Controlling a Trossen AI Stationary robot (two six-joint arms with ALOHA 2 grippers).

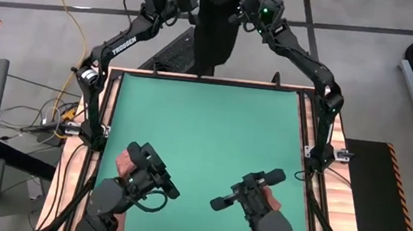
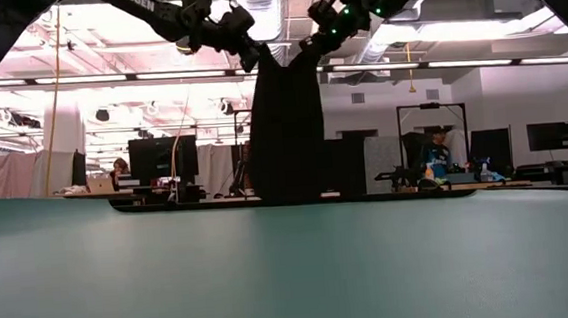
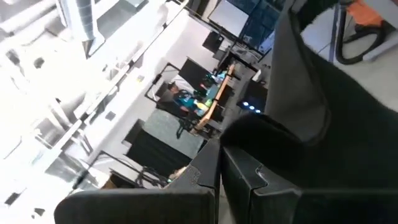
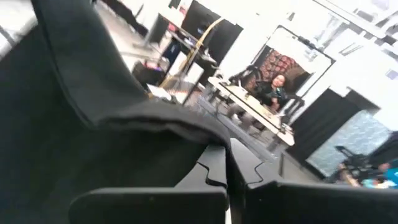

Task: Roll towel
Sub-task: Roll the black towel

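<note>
One towel (image 1: 215, 32); one green mat (image 1: 203, 146); two arms; two grippers: left (image 1: 194, 10), right (image 1: 239, 13).

Plain black soft cloth towel (image 1: 217, 32) — lifted clear of the worktop, hanging beyond the far edge of the green mat (image 1: 205, 131). Pinched at its two upper corners, top edge stretched fairly flat between them. Draped straight down in loose vertical folds (image 2: 287, 129) — narrower toward the bottom. Dark, limp fabric, hemmed edge visible close up (image 4: 93, 106).
</note>
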